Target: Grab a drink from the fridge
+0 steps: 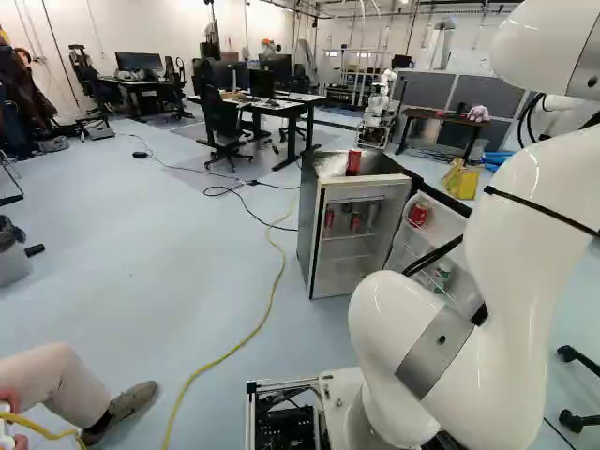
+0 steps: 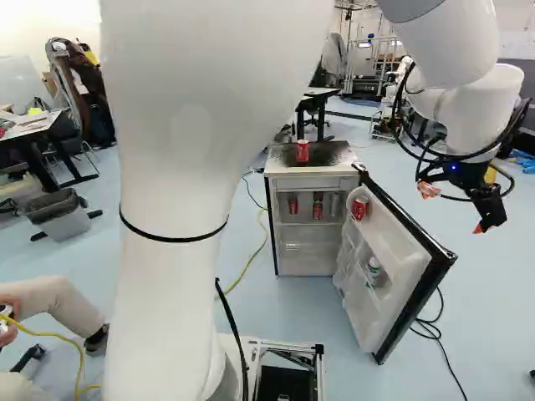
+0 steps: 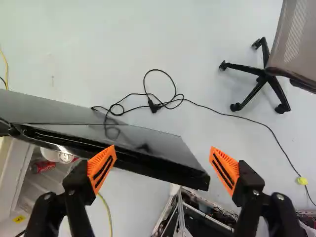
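While the fridge stood with its door swung wide, the drinks showed in and on it; one red can stood upright on the fridge's dark, smudged top; two further cans stood on the upper shelf inside; another red can occupied a door rack, with a pale green-and-white container lower down. Labels: pale marks crossed the red of the cans, too small to read; a small yellow sticker lay beside the fridge interior, its print likewise illegible.

The gripper hung beyond the outer side of the door; its fingers were released, the orange pads well apart; a corner of the door appeared between them, though contact could not be told.

The floor was pale blue-grey and faintly glossy; a yellow cable curved over it left of the fridge; a black cord lay looped beyond the door, near an office chair. Farther back stood desks bearing monitors; another robot stood behind the fridge.
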`<state>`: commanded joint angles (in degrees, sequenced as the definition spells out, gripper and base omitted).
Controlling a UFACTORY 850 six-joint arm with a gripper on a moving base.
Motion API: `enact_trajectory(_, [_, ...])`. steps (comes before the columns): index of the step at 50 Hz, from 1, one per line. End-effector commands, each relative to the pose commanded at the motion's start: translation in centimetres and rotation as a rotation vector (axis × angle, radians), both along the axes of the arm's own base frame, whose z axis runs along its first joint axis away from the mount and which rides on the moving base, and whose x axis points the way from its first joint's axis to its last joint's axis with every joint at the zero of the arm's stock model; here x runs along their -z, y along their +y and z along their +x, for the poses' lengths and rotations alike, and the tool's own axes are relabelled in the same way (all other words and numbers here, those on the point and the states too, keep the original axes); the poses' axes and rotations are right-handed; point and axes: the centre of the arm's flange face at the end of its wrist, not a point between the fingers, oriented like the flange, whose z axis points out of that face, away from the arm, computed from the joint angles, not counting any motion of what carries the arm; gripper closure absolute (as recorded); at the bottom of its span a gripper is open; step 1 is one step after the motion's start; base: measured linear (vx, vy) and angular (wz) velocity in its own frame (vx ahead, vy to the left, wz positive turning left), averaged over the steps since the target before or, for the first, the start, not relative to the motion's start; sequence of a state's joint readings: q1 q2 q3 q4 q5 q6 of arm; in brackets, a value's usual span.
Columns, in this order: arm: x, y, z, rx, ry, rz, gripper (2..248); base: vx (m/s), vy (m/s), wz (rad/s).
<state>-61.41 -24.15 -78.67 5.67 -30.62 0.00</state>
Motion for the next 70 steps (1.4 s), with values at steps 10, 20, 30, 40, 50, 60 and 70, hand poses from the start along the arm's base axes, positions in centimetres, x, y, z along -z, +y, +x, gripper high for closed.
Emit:
enact_trajectory(10, [1.2,-0.9,0.0,0.007,0.007,0.012,3,0.0,0.0,0.0])
enact_trajectory(20, [2.5,-1.3,0.2,0.007,0.016,0.03,3,0.0,0.0,0.0])
enact_trajectory(30, [3.9,-1.7,0.4,0.007,0.026,0.047,3,0.0,0.0,0.0])
enact_trajectory(40, [5.4,-2.1,0.6,0.008,0.035,0.065,3,0.0,0.0,0.0])
enact_trajectory(50, [6.8,-2.5,0.8,0.008,0.044,0.082,3,0.0,0.0,0.0])
enact_trajectory(60, [8.2,-2.8,1.0,0.008,0.054,0.099,3,0.0,0.0,0.0])
enact_trajectory(70, [9.6,-3.2,1.1,0.008,0.062,0.115,3,0.0,0.0,0.0])
